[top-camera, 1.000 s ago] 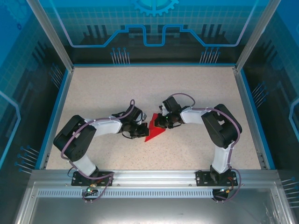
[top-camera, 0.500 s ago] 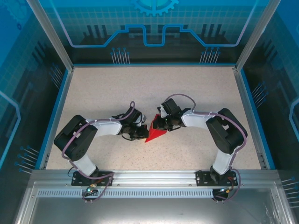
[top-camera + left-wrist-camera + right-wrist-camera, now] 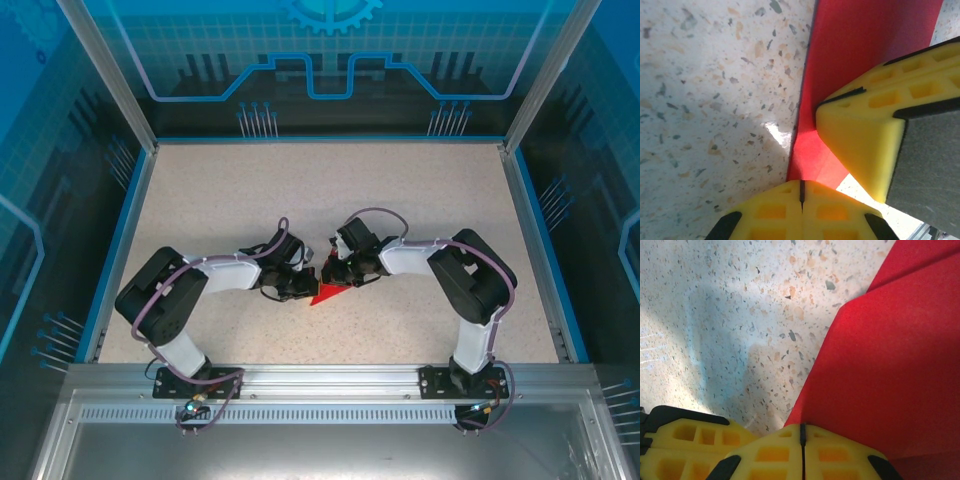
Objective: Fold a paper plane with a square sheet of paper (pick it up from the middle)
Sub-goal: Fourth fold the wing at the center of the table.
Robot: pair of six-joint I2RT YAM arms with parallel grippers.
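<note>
Sitting bolted to the metal rail (image 3: 330,378) at the near edge, the two arms are leaning inward over the speckled table (image 3: 420,190), their wrists meeting a little left of its middle. The left gripper (image 3: 301,286) is hanging in from the left and the right gripper (image 3: 337,276) from the right, the two standing just beside each other over the red paper (image 3: 326,294). The paper is lying on the table between and under them, showing from above as a small pointed triangle with its tip aiming toward the near left.

In the left wrist view the left gripper's yellow pads (image 3: 772,212) are pressing together, only a thin dark seam showing between them. Their tips are meeting the near end of the paper, which is running away toward the top of that view. The right gripper's yellow finger (image 3: 855,125) is sitting over the paper from the right, close beside those tips.

In the right wrist view the right gripper's pads are likewise pressing together, their tips sitting at the paper's left edge, and a folded layer is showing at the upper right. Whether either pair is nipping any paper I cannot tell.

Farther back, the blue wall panel (image 3: 420,50) is carrying printed circuit-like lines and a gear emblem (image 3: 331,12). The paper itself is looking plain red.
</note>
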